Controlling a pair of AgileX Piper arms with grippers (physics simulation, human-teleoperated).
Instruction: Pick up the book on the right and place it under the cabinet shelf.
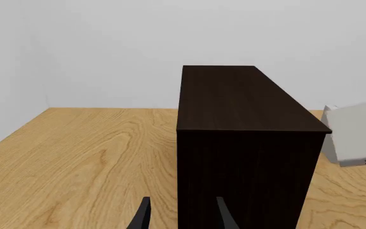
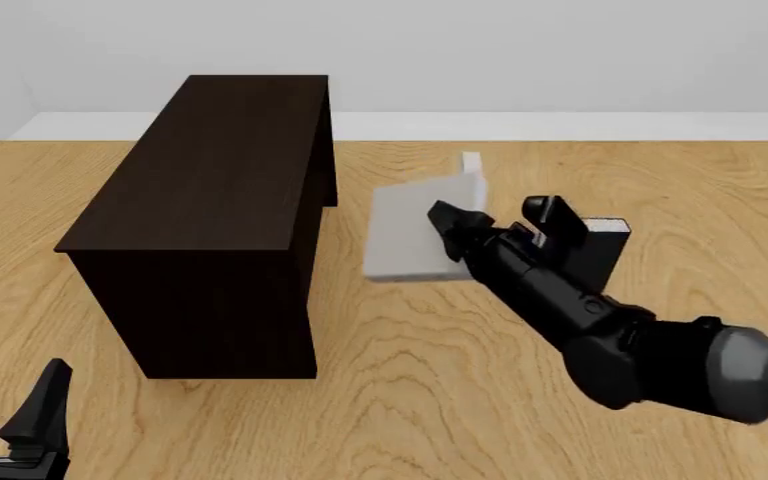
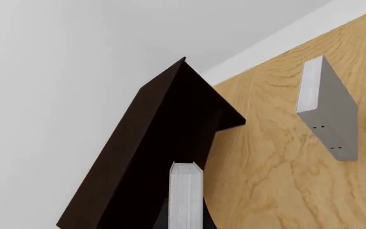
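Nearest, at the near left corner, the left gripper (image 2: 4, 400) hovers above the light wooden tabletop (image 2: 411, 400) with its two dark fingers spread apart and nothing between them. In its wrist view this gripper (image 1: 183, 215) faces an end wall of the cabinet.

Further in, the right arm reaches from the near right toward the middle of the tabletop. Its gripper (image 2: 448, 230) is clamped on the plain light grey, roughly square hardcover book (image 2: 408, 235), holding it by its right edge. The book is tilted, its broad cover turned toward the front camera. It hangs just right of the cabinet, outside it and apart from it. The right wrist view shows the book (image 3: 186, 195) edge-on between the gripper's (image 3: 186, 218) fingers. From the left wrist the same book (image 1: 361, 136) shows past the cabinet's right side, tiny dots on its lower edge.

Behind the right arm stands a black-covered book with white pages (image 2: 602, 250).

The large dark brown wooden box-shaped cabinet (image 2: 211, 210) fills the left middle, running from near to far, its top a plain dark slab (image 1: 240, 100) (image 3: 157, 152).

Farthest, a thinner grey-white book (image 2: 472, 165) stands upright beyond the held one, also dotted on one edge (image 3: 329, 114).
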